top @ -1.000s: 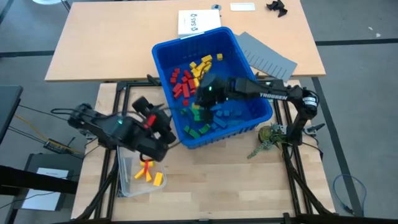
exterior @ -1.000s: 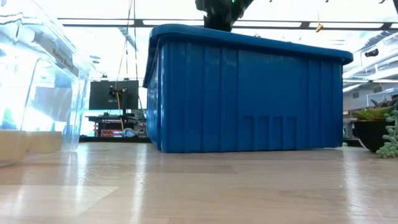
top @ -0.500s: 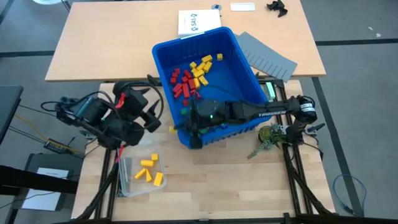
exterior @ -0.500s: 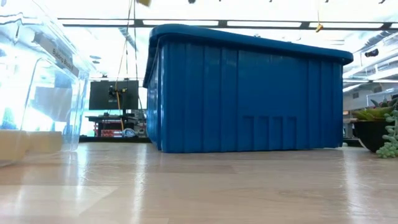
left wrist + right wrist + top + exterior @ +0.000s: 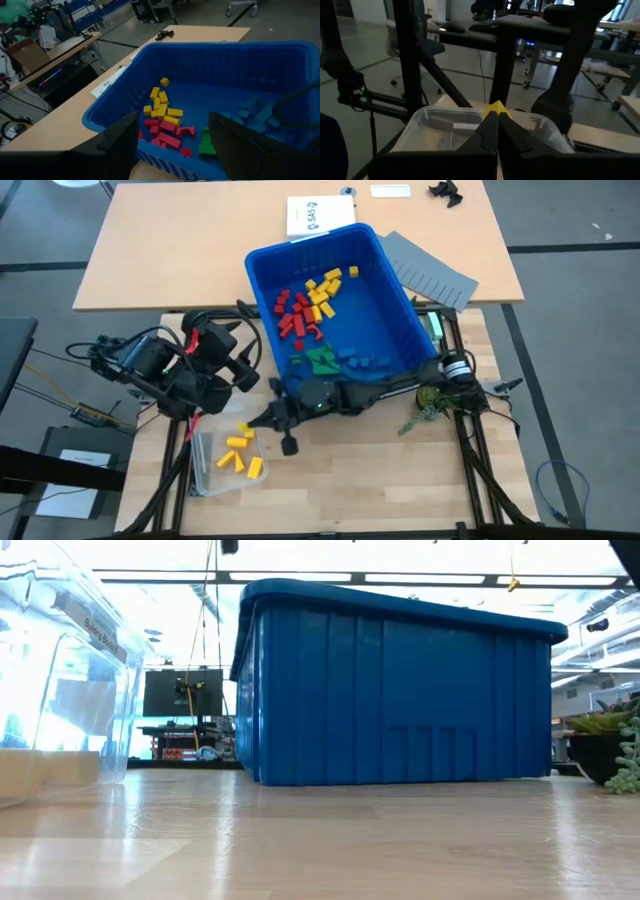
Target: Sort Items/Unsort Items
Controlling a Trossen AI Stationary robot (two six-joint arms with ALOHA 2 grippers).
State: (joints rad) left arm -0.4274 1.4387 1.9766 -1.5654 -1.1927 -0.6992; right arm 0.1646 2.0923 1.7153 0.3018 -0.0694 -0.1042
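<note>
The blue bin (image 5: 395, 275) stands mid-table and holds the items in groups: red (image 5: 292, 315), yellow (image 5: 322, 288), green (image 5: 322, 360) and blue (image 5: 370, 362) blocks. At the near left, a clear container (image 5: 205, 470) has several yellow blocks (image 5: 237, 443) lying in it. My right gripper (image 5: 255, 420) reaches past the bin's near left corner, over the container's rim (image 5: 470, 116), and is shut on a yellow block (image 5: 495, 106). My left gripper (image 5: 172, 145) is raised to the left of the bin, open with nothing in it, and points at the bin (image 5: 210, 65). My right gripper pinches the yellow block between its two fingertips (image 5: 485, 131), and only the block's upper corner (image 5: 495, 105) shows above them. The fingers come about level from the table's right. The block is lifted clear, above the clear container's far rim.
Grey slotted divider sheets (image 5: 430, 272) lean at the bin's far right corner. A white paper (image 5: 320, 215) lies on the far table, and a small plant (image 5: 430, 402) stands near the right arm's base. Bare wood lies near the table's front edge (image 5: 380, 490).
My right gripper, shut throughout, has left the inside of the bin, crossed its near left wall and moved toward the clear container, tipping up to about level. My left gripper first drew up and back from above the container toward the table's left, then kept still.
</note>
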